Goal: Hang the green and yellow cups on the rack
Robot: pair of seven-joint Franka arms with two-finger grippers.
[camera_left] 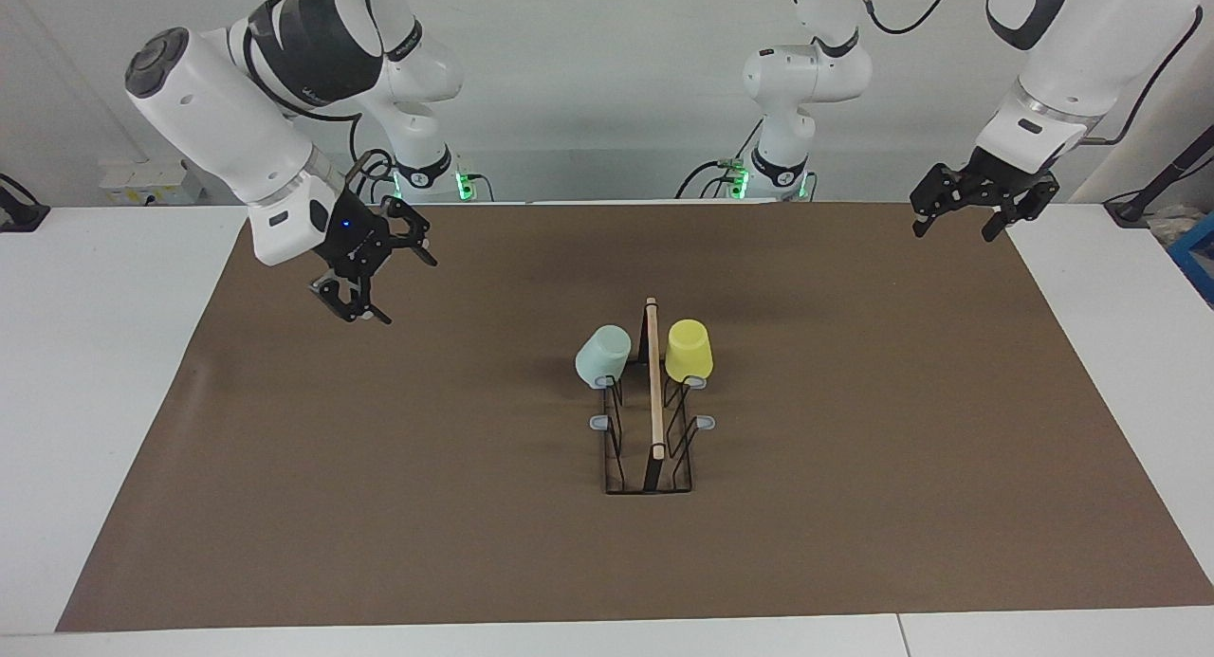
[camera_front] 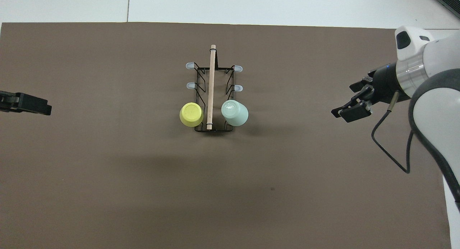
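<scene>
Up near the robots, both cups sit upside down on the two prongs of the rack [camera_left: 651,420] closest to them: the mint green cup [camera_left: 603,355] on the side toward the right arm's end, tilted outward, the yellow cup [camera_left: 688,351] on the side toward the left arm's end, standing straighter. The wooden top bar [camera_left: 653,377] runs between them. Both sets of jaws are well clear of the cups. The right gripper [camera_left: 363,276] hangs over bare mat toward its own end of the tabletop, jaws spread and holding nothing. The left gripper [camera_left: 958,216] hovers near the middle of the mat's side at its own end, jaws likewise apart and empty. Farther out along the rack, four grey-capped prongs [camera_front: 189,65] carry no cup. A brown mat [camera_left: 379,505] covers most of the white tabletop [camera_left: 95,401]; a pale wall [camera_left: 588,88] rises at the robots' end.
</scene>
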